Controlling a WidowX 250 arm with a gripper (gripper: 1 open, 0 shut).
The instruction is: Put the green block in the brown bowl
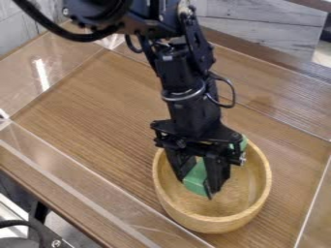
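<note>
The brown bowl (pixel 249 214) sits on the wooden table at the lower right of the camera view. My gripper (pixel 202 187) reaches straight down into the bowl from above. It is shut on the green block (pixel 195 178), which stands tilted between the black fingers, inside the bowl's rim. Whether the block's lower end touches the bowl's bottom I cannot tell.
The wooden table (pixel 91 107) stretches to the left and behind the bowl. A clear plastic wall (pixel 52 160) runs along the near-left edge. The black arm (pixel 181 68) rises from the bowl toward the upper left.
</note>
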